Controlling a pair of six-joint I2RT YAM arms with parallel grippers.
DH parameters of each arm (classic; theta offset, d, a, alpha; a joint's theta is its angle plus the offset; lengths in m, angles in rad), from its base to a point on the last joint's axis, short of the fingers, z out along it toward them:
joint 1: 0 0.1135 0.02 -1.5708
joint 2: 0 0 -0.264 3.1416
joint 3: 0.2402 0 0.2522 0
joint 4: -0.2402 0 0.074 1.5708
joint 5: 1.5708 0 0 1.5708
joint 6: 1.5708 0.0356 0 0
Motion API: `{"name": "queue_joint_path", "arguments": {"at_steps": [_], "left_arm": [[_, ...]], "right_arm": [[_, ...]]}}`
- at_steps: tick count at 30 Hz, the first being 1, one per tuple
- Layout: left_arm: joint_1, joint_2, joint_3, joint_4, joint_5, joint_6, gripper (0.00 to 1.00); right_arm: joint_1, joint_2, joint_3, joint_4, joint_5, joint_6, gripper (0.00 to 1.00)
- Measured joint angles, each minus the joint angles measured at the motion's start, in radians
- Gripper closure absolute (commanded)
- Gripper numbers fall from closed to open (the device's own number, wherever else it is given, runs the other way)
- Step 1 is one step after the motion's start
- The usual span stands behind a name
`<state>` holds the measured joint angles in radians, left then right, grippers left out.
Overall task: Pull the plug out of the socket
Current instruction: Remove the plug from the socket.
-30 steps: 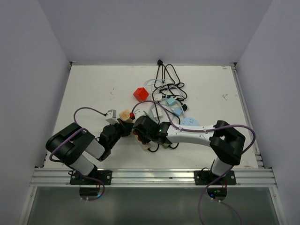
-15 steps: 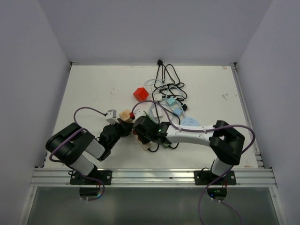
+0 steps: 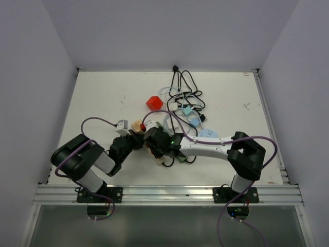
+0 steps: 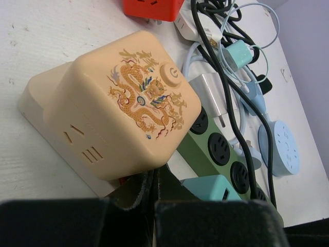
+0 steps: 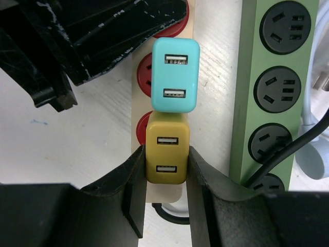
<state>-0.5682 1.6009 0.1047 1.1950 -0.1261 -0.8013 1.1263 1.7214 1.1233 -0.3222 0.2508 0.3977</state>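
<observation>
Plug [image 5: 167,149], yellow, in cream strip [image 5: 139,109], clamped by right claw [image 5: 167,170]; left claw [image 4: 156,190] closed, empty.

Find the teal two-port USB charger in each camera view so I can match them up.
Top external: not visible.
Left wrist: teal charger at the bottom edge, right of centre.
Right wrist: upper centre, directly above the yellow charger.
Shared landmark: green power strip, lying right beside it in both wrist views.

yellow plug [image 5: 166,154]: smooth matt plastic | table [image 4: 31,31]: matt, scuffed
</observation>
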Motion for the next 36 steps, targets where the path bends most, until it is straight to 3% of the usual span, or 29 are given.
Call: {"name": "queue_joint_path", "arguments": {"at_steps": [5, 11, 20, 26, 36], "left_arm": [[0.004, 0.001, -0.005, 0.005, 0.003, 0.000, 1.00], [0.005, 0.007, -0.005, 0.013, 0.008, 0.001, 1.00], [0.005, 0.021, -0.001, 0.027, 0.014, 0.000, 1.00], [0.006, 0.023, -0.001, 0.030, 0.014, 0.000, 1.00], [0.010, 0.023, -0.002, 0.031, 0.018, 0.000, 1.00]], "right_arm": [[0.053, 0.054, 0.077, -0.082, 0.106, -0.008, 0.94], [0.053, 0.056, 0.079, -0.087, 0.110, -0.008, 0.91], [-0.046, -0.021, -0.026, 0.019, -0.086, 0.014, 0.87], [-0.046, -0.021, -0.026, 0.019, -0.092, 0.014, 0.85], [0.039, 0.061, 0.100, -0.116, 0.077, -0.002, 0.82]]}}
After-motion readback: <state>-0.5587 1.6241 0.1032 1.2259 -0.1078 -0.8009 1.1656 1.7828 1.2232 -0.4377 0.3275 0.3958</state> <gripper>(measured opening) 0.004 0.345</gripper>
